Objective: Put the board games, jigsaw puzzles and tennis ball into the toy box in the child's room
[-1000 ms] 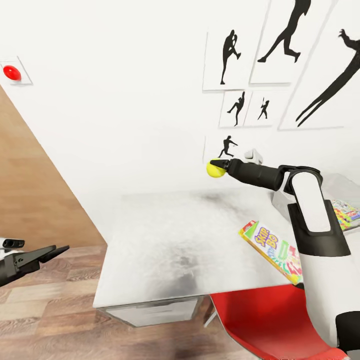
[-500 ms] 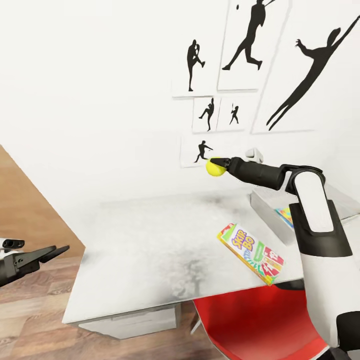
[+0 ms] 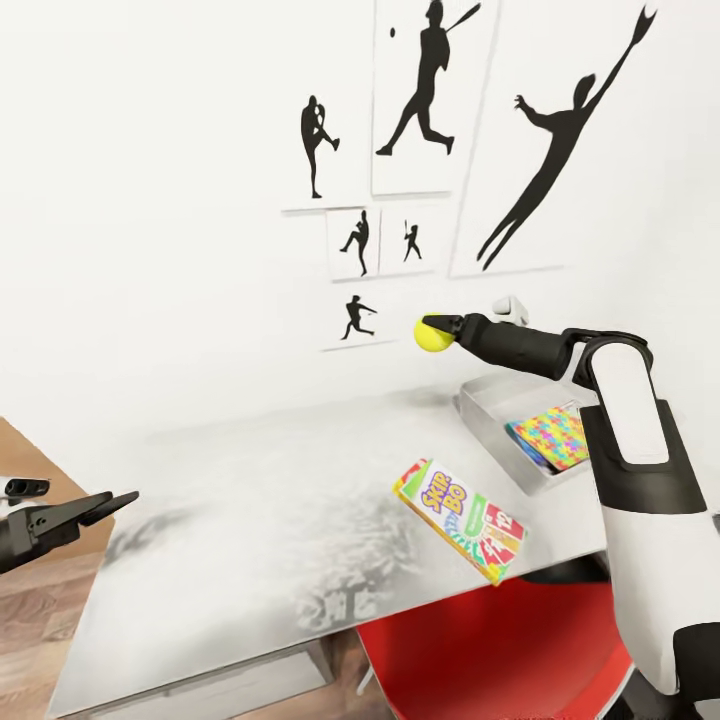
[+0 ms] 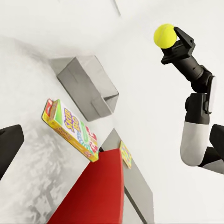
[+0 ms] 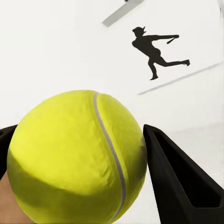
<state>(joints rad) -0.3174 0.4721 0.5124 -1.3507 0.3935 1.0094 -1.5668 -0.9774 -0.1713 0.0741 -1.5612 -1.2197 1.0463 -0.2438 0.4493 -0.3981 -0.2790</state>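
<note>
Jigsaw puzzle (image 3: 551,437) lies inside toy box (image 3: 492,414).

The only lettering I can read is on the flat cardboard game box (image 3: 461,520) lying on the counter (image 3: 250,500), lower centre-right of the head view: "SKIP-BO" in purple and yellow letters across its white face. The left wrist view shows the same box (image 4: 70,128) with "SKIP BO" on its face. The smaller print beside it on the red part is too blurred to read.
</note>
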